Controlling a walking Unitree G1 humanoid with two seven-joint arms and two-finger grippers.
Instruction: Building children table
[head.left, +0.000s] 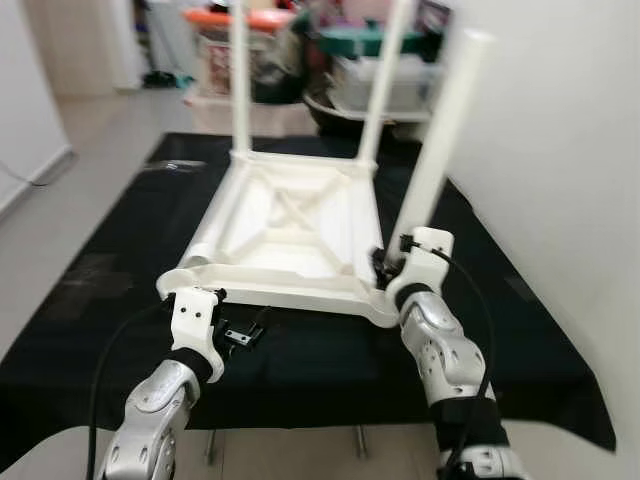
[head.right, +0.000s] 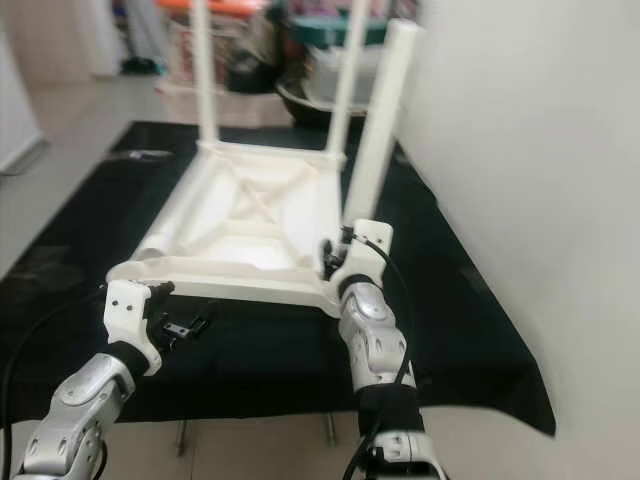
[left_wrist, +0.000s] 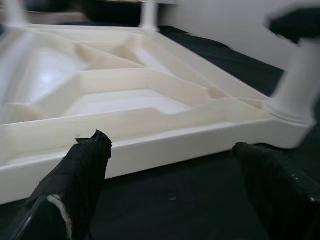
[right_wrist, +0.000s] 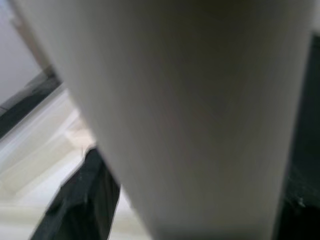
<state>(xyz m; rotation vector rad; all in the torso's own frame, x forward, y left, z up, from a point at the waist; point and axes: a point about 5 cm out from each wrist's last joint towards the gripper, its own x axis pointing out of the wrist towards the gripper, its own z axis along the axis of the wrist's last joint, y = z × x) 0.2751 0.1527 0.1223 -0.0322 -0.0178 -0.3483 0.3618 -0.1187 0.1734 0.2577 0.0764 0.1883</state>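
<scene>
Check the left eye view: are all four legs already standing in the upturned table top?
No: three legs stand in the table top, while its near-left corner has none, beside the left gripper.

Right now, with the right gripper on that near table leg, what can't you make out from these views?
- Whether the table leg is seated in its socket: head views, the right gripper covers the base.
- The right gripper's grip: right wrist view, the blurred leg blocks it.
- The far legs' tops: head views, cut off by the top edge.
- The bins behind the upturned table: too blurred to identify.
</scene>
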